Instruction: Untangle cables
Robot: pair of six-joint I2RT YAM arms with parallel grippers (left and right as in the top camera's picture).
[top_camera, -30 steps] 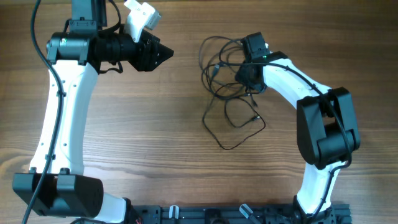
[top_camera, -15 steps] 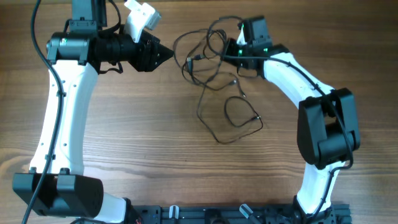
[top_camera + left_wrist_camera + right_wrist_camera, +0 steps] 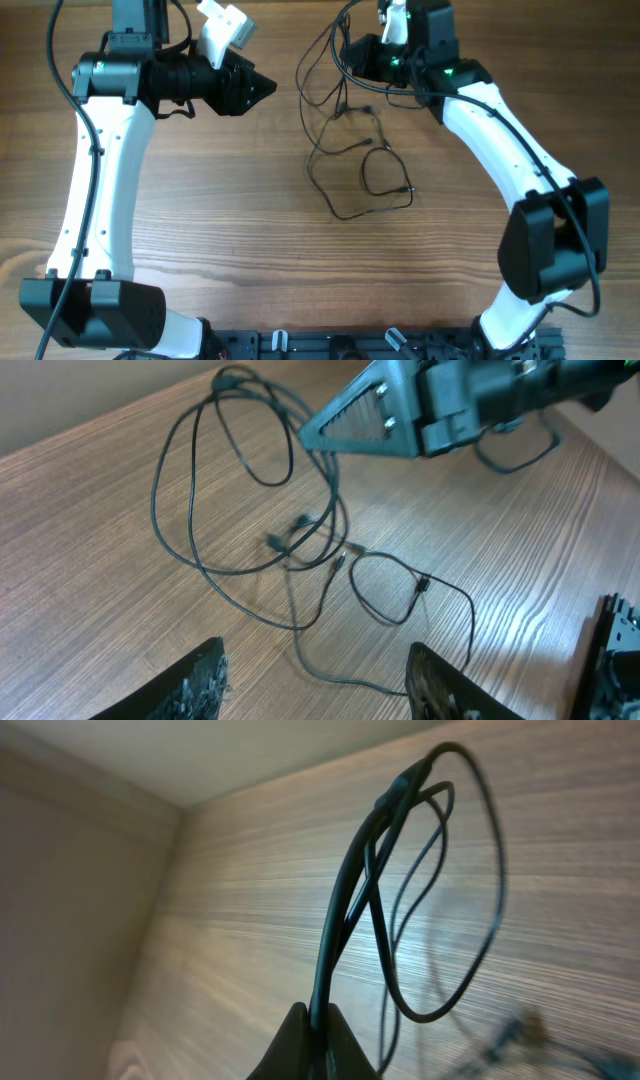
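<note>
Right pincer (image 3: 350, 52): pressed together and pinching the cables (image 3: 344, 107). It sits near the far edge of the counter (image 3: 240, 220). In the right wrist view several thin black strands come straight out from between the closed tips (image 3: 318, 1020) and bend into narrow loops.

Cables: one tangled bunch, right of the counter's middle. From the left wrist view the upper part hangs from the right pincer's tip, and wide loops spread to the left of it. The lower part lies flat on the wood. It forms a small closed loop, with a longer strand curving round it on the side nearer the arm bases. A few tiny plug ends show where the strands cross, just below the pincer. Which strand belongs to which plug cannot be told.

Left pincer (image 3: 268, 88): spread, with nothing between the fingers (image 3: 195, 682). It is just left of the counter's middle, toward the back, pointing toward the bunch. It is well apart from the cables and touches none of them.
</note>
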